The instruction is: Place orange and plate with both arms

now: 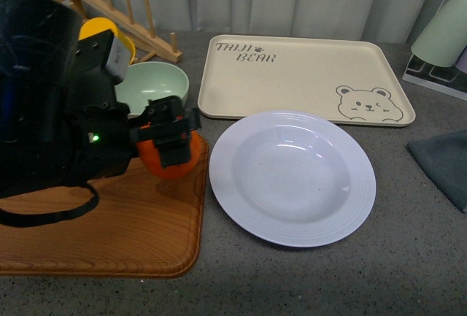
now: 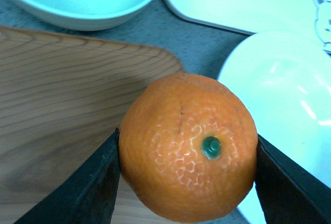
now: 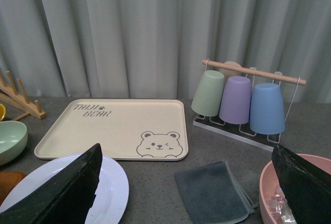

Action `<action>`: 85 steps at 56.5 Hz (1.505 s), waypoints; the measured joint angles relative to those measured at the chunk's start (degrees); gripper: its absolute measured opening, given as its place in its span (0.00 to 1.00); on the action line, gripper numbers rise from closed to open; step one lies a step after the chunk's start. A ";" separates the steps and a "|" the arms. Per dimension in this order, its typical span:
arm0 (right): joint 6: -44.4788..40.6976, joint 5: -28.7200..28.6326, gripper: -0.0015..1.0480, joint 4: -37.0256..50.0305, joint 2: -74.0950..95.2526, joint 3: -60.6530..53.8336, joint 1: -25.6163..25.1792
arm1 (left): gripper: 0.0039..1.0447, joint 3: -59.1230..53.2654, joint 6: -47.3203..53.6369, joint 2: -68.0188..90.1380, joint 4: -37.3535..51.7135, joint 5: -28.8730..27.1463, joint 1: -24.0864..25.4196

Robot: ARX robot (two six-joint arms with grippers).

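Note:
My left gripper [image 1: 169,141] is shut on the orange [image 1: 171,161], a glossy mandarin with a green stem dot [image 2: 211,147], held just above the right end of the wooden board [image 1: 102,221]. In the left wrist view the orange [image 2: 189,146] fills the gap between both black fingers [image 2: 83,193]. The white deep plate [image 1: 292,177] lies on the grey counter just right of the orange, in front of the bear tray. My right gripper [image 3: 189,193] is open, raised above the counter, with the plate's edge [image 3: 111,193] behind its one finger. The right arm is out of the front view.
A cream bear tray [image 1: 306,75] lies behind the plate. A pale-green bowl [image 1: 153,86] and a yellow mug [image 1: 102,31] stand left of it, by a wooden rack [image 1: 131,20]. A grey cloth [image 3: 212,190], a pink bowl [image 3: 274,198] and a cup rack [image 3: 243,100] are to the right.

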 joint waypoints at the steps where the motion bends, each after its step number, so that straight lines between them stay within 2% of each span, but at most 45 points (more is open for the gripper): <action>1: 0.00 -0.02 0.91 0.00 0.00 0.00 0.00 | 0.62 0.24 -0.15 -0.09 -0.15 -0.04 -0.35; 15: 0.00 -0.02 0.91 0.00 0.00 0.00 0.00 | 0.62 7.41 -2.36 1.60 -3.17 -1.03 -7.67; 31: 0.00 0.00 0.91 0.00 0.00 0.00 0.00 | 0.62 14.53 -3.87 9.16 -6.27 -0.35 -12.83; 44: 0.00 -0.02 0.91 0.00 0.00 0.00 0.00 | 0.62 18.01 -3.80 13.22 -7.54 0.68 -14.69; 64: 0.00 0.00 0.91 0.00 0.00 0.00 0.00 | 0.62 20.09 -3.61 16.55 -7.63 -0.33 -14.40; 66: 0.00 -0.02 0.91 0.00 0.00 0.00 0.00 | 0.64 20.02 -3.67 16.55 -7.56 -0.31 -14.38; 70: 0.00 -0.02 0.91 0.00 0.00 0.00 0.00 | 0.79 19.28 -3.61 16.37 -7.06 -0.28 -14.14; 76: 0.00 0.00 0.91 0.00 0.00 0.00 0.00 | 0.94 17.49 -3.85 14.80 -6.64 -0.81 -13.84; 85: 0.00 -0.02 0.91 0.00 0.00 0.00 0.00 | 0.94 13.64 -4.72 8.61 -6.10 -2.56 -12.83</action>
